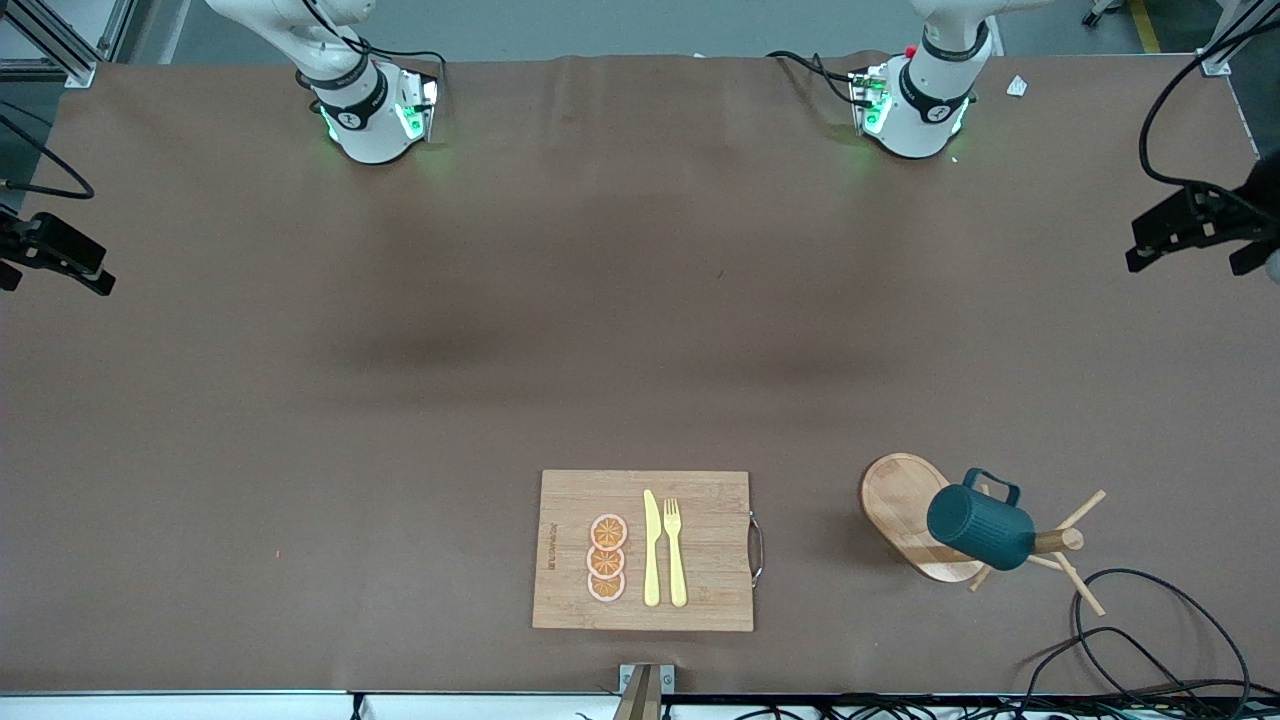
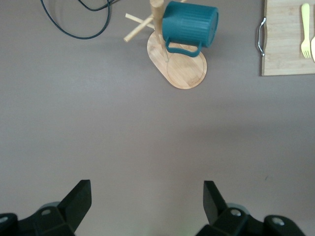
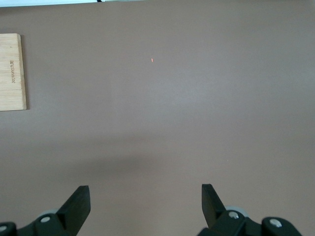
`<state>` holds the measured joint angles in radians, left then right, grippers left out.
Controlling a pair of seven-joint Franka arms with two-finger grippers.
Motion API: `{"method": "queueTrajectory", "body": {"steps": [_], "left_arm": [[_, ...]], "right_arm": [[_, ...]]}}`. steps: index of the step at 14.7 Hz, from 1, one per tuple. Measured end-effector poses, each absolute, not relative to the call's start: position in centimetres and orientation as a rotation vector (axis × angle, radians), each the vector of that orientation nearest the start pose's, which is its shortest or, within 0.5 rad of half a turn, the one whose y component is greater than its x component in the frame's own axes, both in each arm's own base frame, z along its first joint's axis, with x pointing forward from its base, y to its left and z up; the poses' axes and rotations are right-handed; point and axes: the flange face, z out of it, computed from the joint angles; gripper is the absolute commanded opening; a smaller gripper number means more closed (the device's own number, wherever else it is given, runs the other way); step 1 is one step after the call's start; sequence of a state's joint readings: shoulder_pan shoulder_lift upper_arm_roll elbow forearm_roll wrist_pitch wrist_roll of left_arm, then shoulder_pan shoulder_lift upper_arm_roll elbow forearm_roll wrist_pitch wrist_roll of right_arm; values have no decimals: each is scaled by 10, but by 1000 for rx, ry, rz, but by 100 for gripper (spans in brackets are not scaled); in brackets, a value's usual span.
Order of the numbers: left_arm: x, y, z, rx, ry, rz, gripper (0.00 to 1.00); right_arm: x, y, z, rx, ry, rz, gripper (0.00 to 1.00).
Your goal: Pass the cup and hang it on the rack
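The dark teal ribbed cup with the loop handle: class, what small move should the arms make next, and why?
Probably none but staying back. The dark teal ribbed cup already hangs on the light wooden mug tree rack. The left gripper and right gripper are open, empty, over bare table.

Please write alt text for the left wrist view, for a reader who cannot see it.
A teal cup hangs on a wooden rack on a brown table. The open left gripper is over bare table; a cutting board lies beside the rack.
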<state>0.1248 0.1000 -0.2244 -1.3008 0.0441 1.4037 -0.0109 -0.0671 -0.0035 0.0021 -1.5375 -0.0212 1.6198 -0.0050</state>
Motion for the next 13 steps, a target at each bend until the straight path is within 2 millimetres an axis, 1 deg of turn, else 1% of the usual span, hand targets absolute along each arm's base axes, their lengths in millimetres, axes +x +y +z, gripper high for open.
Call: {"method": "queueTrajectory", "body": {"steps": [2,6,8,10,13], "left_arm": [[556,-47,678,-3108,131,6,100],[543,-39,666,-3139,97,57,100],[535,-38,663,-3143,88,49,100],[528,-41,663,-3143,83,45,100],[524,-46,662,-3142,68,49,100]], "right_arm": [[558,-38,647,-3162,94,-134,100],[558,-38,647,-3162,94,-135,100],[558,-38,647,-3162,94,-134,100],[558,-39,647,-3162,94,-134,100],[558,-39,647,-3162,94,-134,100]]}}
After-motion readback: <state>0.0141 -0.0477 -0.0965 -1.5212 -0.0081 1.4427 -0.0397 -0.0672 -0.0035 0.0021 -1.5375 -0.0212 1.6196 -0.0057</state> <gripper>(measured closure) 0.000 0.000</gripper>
